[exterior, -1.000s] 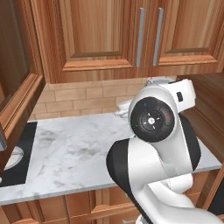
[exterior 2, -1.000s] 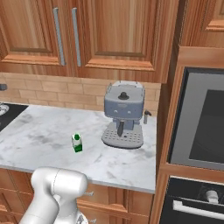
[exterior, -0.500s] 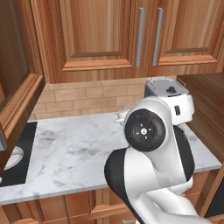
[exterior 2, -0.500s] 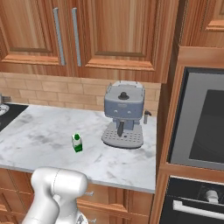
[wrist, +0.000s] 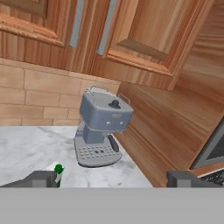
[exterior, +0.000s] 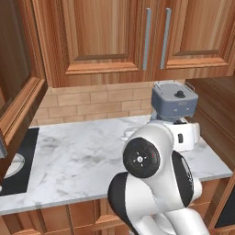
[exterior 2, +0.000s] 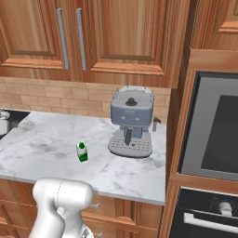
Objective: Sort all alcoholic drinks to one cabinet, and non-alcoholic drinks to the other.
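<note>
A small green-and-white carton (exterior 2: 82, 151), one of the non-alcoholic drinks, stands upright on the marble counter (exterior 2: 42, 144), left of the coffee machine. In the hand view its green top (wrist: 58, 169) peeks out beside my left fingertip (wrist: 40, 179). My gripper (wrist: 111, 179) is open with nothing between its fingers, back from the carton and facing the coffee machine. The reddish-brown cabinets (exterior: 110, 41) (exterior 2: 125, 42) hang above the counter, their doors closed. The alcoholic drinks are out of view.
A grey-blue coffee machine (exterior 2: 131, 123) (exterior: 174, 101) (wrist: 103, 127) sits at the counter's right end against a wooden side wall. A built-in oven (exterior 2: 216, 135) stands further right. A dark cooktop (exterior: 16, 167) bounds the counter's left end.
In the left base view my arm has dropped lower and swung, so the coffee machine now shows behind it. The carton has not moved.
</note>
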